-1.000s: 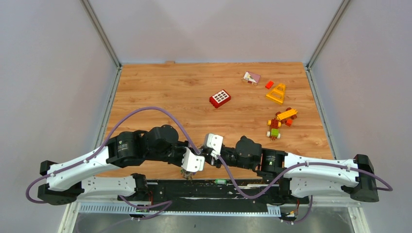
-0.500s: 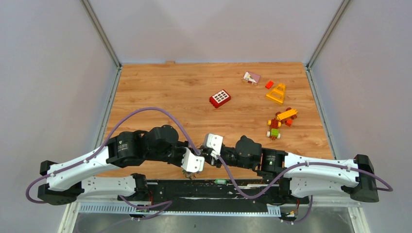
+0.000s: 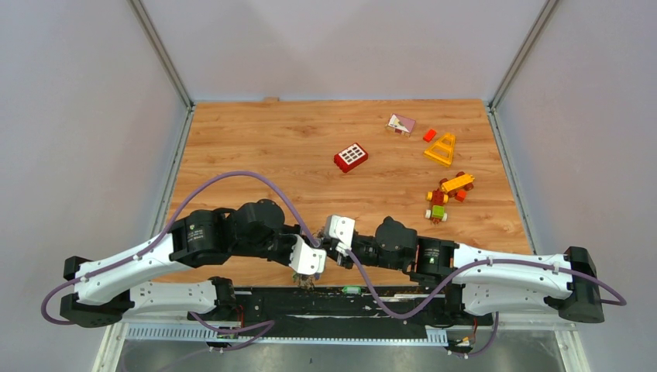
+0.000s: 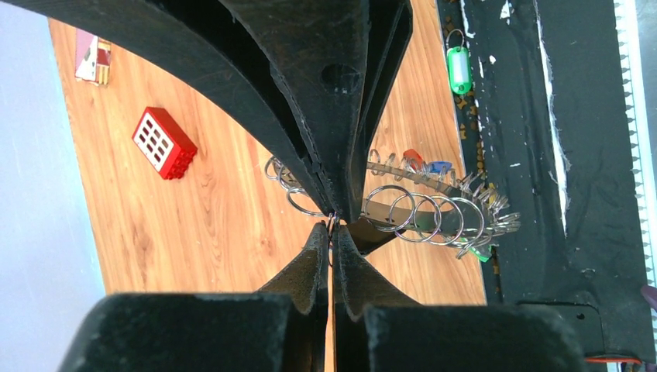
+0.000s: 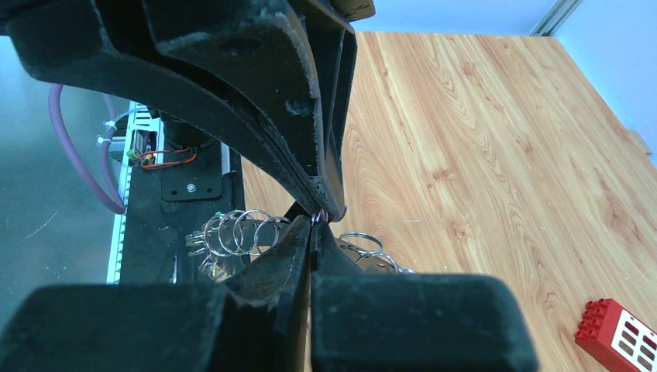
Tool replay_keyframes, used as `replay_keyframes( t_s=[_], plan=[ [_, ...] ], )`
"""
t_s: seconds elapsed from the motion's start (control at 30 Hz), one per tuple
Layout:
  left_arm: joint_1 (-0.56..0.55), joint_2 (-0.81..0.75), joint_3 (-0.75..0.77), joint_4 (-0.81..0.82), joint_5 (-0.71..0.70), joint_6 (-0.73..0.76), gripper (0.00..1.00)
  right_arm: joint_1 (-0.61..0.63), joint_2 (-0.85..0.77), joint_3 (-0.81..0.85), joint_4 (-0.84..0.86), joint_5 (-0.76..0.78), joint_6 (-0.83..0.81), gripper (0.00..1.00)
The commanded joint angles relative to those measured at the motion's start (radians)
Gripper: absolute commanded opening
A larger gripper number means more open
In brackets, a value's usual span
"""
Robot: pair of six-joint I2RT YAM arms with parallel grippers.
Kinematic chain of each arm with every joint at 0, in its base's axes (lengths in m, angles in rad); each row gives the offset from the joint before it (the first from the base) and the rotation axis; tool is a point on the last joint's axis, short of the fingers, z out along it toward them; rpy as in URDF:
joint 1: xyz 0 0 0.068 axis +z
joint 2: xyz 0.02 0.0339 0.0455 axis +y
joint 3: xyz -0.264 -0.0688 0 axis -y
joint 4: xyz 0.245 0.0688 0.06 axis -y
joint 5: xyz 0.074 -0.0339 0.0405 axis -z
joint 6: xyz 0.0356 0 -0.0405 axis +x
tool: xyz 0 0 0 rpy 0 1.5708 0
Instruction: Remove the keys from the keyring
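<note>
Grey keyring at left claw tips

This is a robotics lab test cell. A wood-grain tabletop is boxed in by plain grey wall panels on aluminium corner posts. Cabled robot arms are bolted to a black base plate along the bottom edge, and toy bricks lie scattered at upper right.

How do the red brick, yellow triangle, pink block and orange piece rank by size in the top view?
1. red brick and yellow triangle: they look about alike, so I can't rank one over the other.
2. pink block: slightly smaller.
3. orange piece: clearly smallest.
</note>
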Motion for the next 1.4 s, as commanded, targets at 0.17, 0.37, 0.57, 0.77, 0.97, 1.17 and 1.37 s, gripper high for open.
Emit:
replay_keyframes(
  t_s=[0.17,0.37,0.57,0.77,0.97,1.17,1.37],
  plan=[
    [-0.002,-0.085,0.004,0.103,0.003,-0.026,0.21,-0.004,-0.075,-0.037,0.121,0.016,-0.056,0.00],
    [-0.002,-0.169,-0.051,0.190,0.017,-0.075,0.38,-0.005,-0.148,-0.102,0.198,-0.050,-0.095,0.00],
    [-0.002,-0.244,-0.128,0.313,0.045,-0.144,0.41,-0.003,-0.170,-0.132,0.240,-0.082,-0.125,0.00],
    [-0.002,-0.288,-0.218,0.428,0.083,-0.216,0.44,-0.003,-0.196,-0.158,0.283,-0.096,-0.136,0.00],
    [-0.002,-0.287,-0.245,0.484,0.082,-0.267,0.47,-0.003,-0.214,-0.172,0.296,-0.100,-0.146,0.00],
    [-0.003,-0.283,-0.274,0.567,0.078,-0.338,0.48,-0.002,-0.217,-0.172,0.298,-0.094,-0.154,0.00],
    [-0.002,-0.279,-0.292,0.583,0.083,-0.369,0.48,-0.004,-0.227,-0.177,0.304,-0.089,-0.157,0.00]
  ],
)
